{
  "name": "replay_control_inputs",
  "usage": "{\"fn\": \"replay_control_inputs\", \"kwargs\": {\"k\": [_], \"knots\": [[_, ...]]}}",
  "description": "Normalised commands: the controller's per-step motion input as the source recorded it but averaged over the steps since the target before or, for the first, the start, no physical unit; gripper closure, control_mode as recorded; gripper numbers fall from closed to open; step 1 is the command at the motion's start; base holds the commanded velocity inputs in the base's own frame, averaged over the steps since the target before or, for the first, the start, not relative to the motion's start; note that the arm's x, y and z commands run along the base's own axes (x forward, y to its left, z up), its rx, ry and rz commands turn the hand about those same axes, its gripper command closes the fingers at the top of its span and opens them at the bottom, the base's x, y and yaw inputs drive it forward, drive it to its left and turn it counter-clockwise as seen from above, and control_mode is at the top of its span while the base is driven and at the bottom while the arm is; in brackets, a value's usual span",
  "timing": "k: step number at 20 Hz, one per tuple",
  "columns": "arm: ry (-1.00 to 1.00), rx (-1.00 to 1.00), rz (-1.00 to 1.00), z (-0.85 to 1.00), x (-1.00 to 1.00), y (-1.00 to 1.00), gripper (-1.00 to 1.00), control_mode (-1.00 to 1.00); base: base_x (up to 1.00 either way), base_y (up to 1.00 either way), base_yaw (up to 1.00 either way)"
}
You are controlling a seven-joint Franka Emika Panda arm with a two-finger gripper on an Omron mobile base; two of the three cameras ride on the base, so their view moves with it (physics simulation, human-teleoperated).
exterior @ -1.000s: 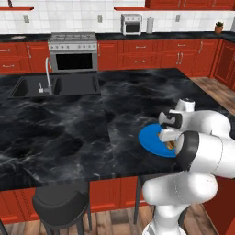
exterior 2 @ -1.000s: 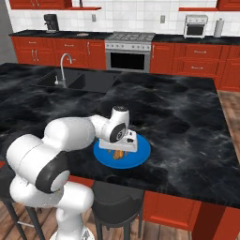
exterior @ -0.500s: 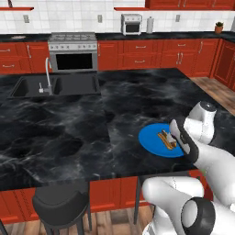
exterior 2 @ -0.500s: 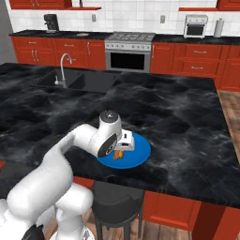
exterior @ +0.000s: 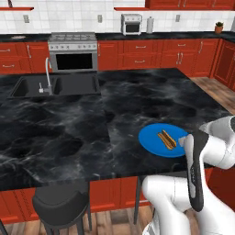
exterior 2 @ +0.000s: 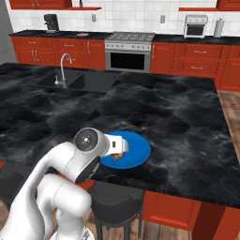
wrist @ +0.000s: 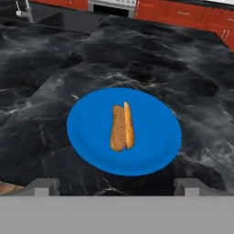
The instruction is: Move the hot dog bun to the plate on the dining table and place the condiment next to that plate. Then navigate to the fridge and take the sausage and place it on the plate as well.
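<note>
Hand view: the hot dog bun [wrist: 122, 127] lies at the middle of the blue plate [wrist: 151, 151], which sits near the front edge of the black marble counter [wrist: 151, 59]. The gripper [wrist: 118, 186] is pulled back from the plate toward that edge, its jaws spread wide and holding nothing. A sink [exterior: 55, 86] is set in the counter's far left.

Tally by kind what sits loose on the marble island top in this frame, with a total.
Blue plate: 1
Hot dog bun, lying on that plate: 1
Total: 2
</note>
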Motion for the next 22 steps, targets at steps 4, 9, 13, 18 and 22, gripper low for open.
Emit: {"fn": "replay_control_inputs", "kwargs": {"k": [4, 9, 13, 18, 22], "knots": [[-0.35, -0.08, 0.00, 0.78, -0.62, 0.25, -1.00, -1.00, 0.00, 0.00, 0.00], [-0.29, -0.07, 0.00, 0.45, -0.53, 0.42, -1.00, -1.00, 0.00, 0.00, 0.00], [-0.11, -0.11, 0.00, 0.00, -0.34, 0.66, -1.00, -1.00, 0.00, 0.00, 0.00], [-0.01, -0.04, 0.00, 0.00, -0.10, 0.37, -1.00, -1.00, 0.00, 0.00, 0.00], [0.00, 0.00, 0.00, -0.06, -0.18, 0.09, -1.00, 1.00, -0.46, 0.12, 0.00]]}}
